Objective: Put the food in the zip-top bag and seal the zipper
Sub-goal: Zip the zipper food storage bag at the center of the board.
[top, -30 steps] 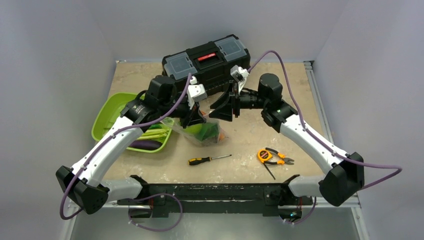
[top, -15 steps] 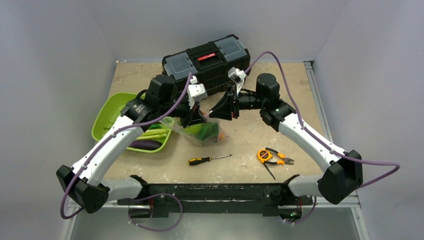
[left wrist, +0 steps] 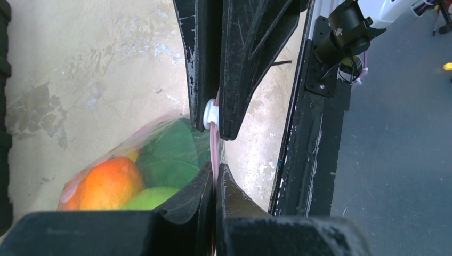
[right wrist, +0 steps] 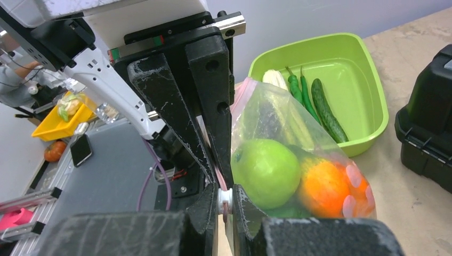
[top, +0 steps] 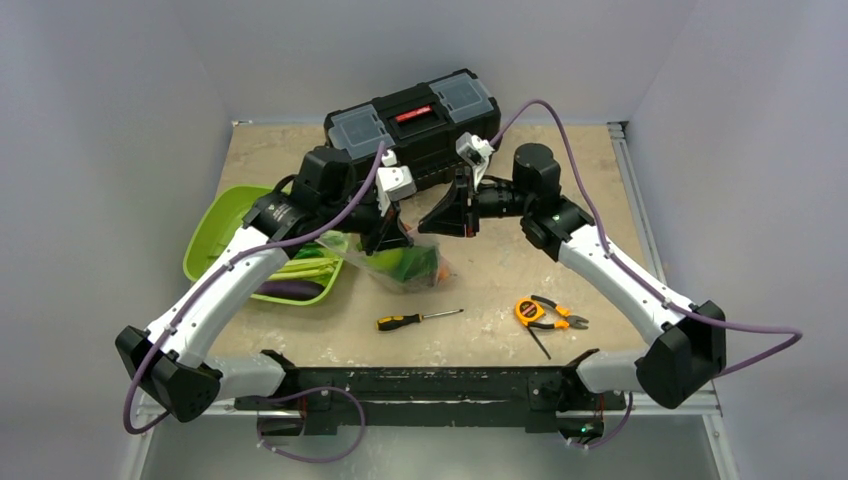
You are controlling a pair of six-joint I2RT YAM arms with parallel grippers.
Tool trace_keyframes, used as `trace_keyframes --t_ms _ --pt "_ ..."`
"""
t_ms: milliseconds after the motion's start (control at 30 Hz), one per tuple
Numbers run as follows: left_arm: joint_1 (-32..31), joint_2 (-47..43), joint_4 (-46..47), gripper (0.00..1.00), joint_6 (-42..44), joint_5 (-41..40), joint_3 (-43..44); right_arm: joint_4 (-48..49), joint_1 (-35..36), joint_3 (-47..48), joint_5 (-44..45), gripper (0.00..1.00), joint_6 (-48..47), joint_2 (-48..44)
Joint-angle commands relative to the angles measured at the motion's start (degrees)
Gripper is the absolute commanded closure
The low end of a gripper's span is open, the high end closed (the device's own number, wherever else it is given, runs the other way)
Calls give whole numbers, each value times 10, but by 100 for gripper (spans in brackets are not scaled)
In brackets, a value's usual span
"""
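Observation:
The clear zip-top bag [top: 405, 262] hangs just above the table between both grippers. It holds the food: a green apple [right wrist: 265, 170], an orange fruit [right wrist: 325, 186] and a leafy green piece [left wrist: 165, 154]. My left gripper [left wrist: 216, 178] is shut on the pink zipper [left wrist: 215, 146] strip at the bag's top. My right gripper [right wrist: 225, 201] is shut on the zipper's white slider [right wrist: 224, 198], right next to the left one. In the top view the left gripper [top: 392, 238] and the right gripper [top: 432, 226] meet tip to tip over the bag.
The lime-green tray [top: 215, 235] at the left holds a cucumber [right wrist: 328, 112], green chillies and a purple eggplant [top: 290, 290]. A black toolbox [top: 415, 120] stands just behind the grippers. A screwdriver [top: 418, 320], a tape measure [top: 528, 310] and pliers [top: 562, 322] lie near the front.
The right gripper closed its jaws on the white slider. The left gripper has stayed shut on the strip.

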Motion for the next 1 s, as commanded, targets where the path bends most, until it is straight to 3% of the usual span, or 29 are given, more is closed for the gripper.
trace_keyframes --t_ms 0,267,700,767,967 --pt "1 2 14 100 5 37 36 -12 13 36 -7 100 -27 -3" --pt "1 8 16 100 6 52 44 -31 56 63 11 99 -52 24" --pt "0 -4 27 100 17 67 31 -23 69 102 -43 99 -48 80" --pt "1 -6 28 100 19 65 30 -18 69 101 -52 95 -43 79" --pt "2 -13 27 100 20 54 19 -11 55 69 -45 68 -35 49"
